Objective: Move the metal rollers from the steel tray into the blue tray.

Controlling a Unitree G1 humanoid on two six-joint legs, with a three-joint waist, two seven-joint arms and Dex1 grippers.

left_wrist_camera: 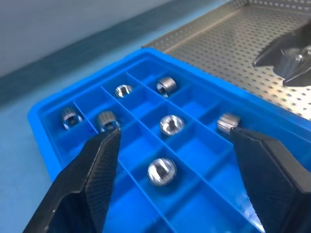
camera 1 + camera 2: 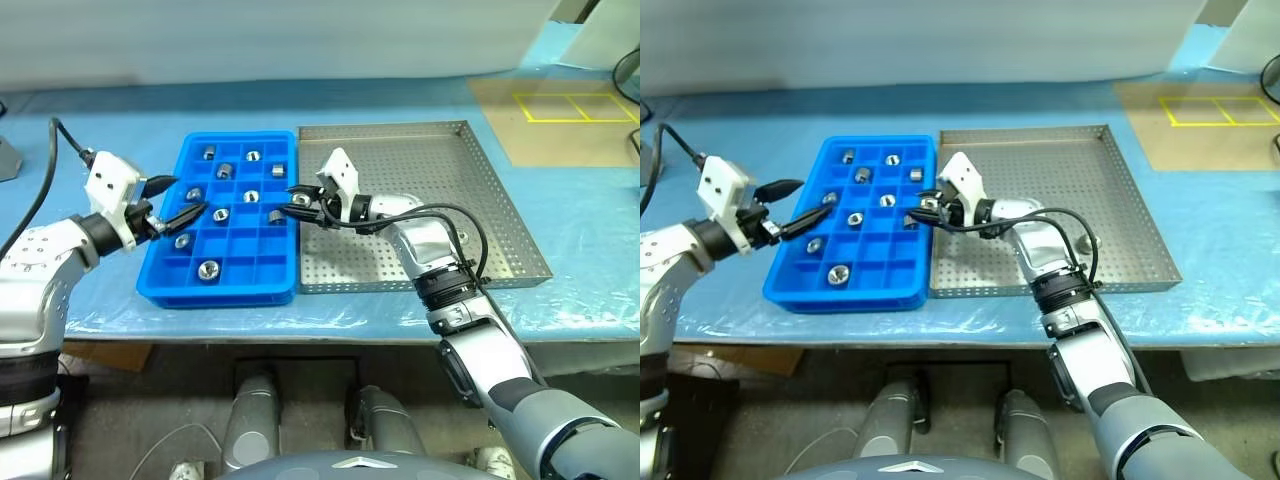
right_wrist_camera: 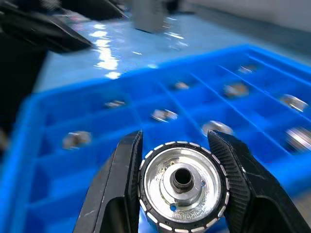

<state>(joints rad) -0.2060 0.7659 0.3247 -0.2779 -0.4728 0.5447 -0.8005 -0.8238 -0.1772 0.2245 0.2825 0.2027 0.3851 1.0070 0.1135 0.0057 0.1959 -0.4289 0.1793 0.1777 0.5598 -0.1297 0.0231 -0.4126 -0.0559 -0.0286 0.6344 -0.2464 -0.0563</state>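
Metal roller [image 3: 183, 183] clamped in R gripper [image 2: 298, 200], bore facing its wrist cam, at blue tray's [image 2: 160, 283] steel-tray [image 2: 520, 225] edge w/ free cells just beyond; L gripper [image 2: 180, 200] wide open, empty, at left edge.

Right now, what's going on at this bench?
A humanoid robot is moving metal rollers from the steel tray into the blue tray. Its right gripper is shut on a metal roller at the blue tray's right edge, not yet released. The left gripper hangs open over the blue tray's left side, holding nothing. Several rollers already lie in separate compartments, and a roller still lies in the steel tray.
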